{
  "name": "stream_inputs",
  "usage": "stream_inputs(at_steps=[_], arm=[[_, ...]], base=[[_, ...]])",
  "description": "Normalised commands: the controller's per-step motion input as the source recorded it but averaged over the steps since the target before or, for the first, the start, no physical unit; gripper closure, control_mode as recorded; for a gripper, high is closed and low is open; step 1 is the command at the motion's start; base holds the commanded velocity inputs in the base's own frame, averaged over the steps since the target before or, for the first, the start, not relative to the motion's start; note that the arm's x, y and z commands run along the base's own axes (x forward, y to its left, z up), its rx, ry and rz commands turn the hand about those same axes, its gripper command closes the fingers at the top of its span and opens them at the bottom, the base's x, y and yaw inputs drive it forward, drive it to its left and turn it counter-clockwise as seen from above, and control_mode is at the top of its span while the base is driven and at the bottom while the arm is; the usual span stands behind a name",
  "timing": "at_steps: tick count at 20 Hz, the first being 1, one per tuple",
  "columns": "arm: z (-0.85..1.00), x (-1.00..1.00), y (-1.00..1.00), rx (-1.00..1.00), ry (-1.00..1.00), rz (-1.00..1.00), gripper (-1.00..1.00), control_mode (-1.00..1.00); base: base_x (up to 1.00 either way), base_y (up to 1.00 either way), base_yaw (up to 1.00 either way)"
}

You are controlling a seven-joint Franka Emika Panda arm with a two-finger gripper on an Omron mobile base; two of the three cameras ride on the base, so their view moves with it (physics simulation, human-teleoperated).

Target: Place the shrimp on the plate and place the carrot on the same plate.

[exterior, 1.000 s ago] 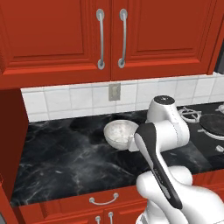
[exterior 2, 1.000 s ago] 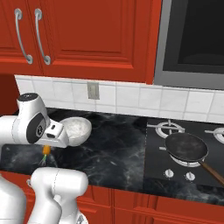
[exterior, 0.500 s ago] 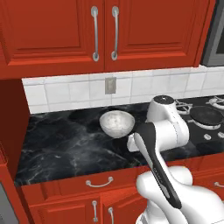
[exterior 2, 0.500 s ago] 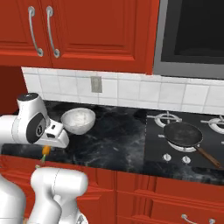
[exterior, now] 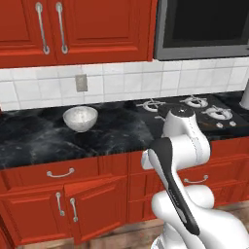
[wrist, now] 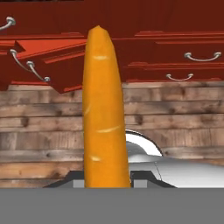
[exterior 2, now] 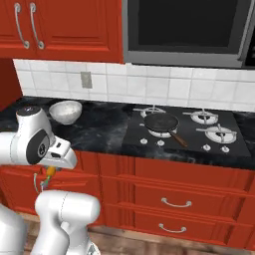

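The base has driven right, bringing the stove [exterior 2: 184, 130] into view past the claw. A white bowl [exterior: 80, 118] sits on the counter [exterior: 44, 141] above the claw [wrist: 107, 179], which pinches the carrot [wrist: 103, 113].

The carrot [wrist: 103, 109] is bright orange. The cabinets [exterior: 73, 194] are red with silver handles. The counter [exterior: 44, 133] is black with grey swirls. The bowl [exterior: 80, 118] is white. The pan [exterior 2: 161, 122] is black. The floor [wrist: 43, 127] is brown wood.
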Motion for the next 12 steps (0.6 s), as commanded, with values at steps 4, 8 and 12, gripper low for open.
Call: stream_inputs(at_steps=[4, 8, 12], arm=[[0.00, 0.00, 0.00, 0.00, 0.00, 0.00, 1.00, 1.00], [0.00, 0.00, 0.00, 0.00, 0.00, 0.00, 1.00, 1.00], [0.00, 0.00, 0.00, 0.00, 0.00, 0.00, 1.00, 1.00]], base=[[-0.26, -1.00, -0.06], [-0.13, -1.00, -0.04], [-0.11, -1.00, -0.02]])
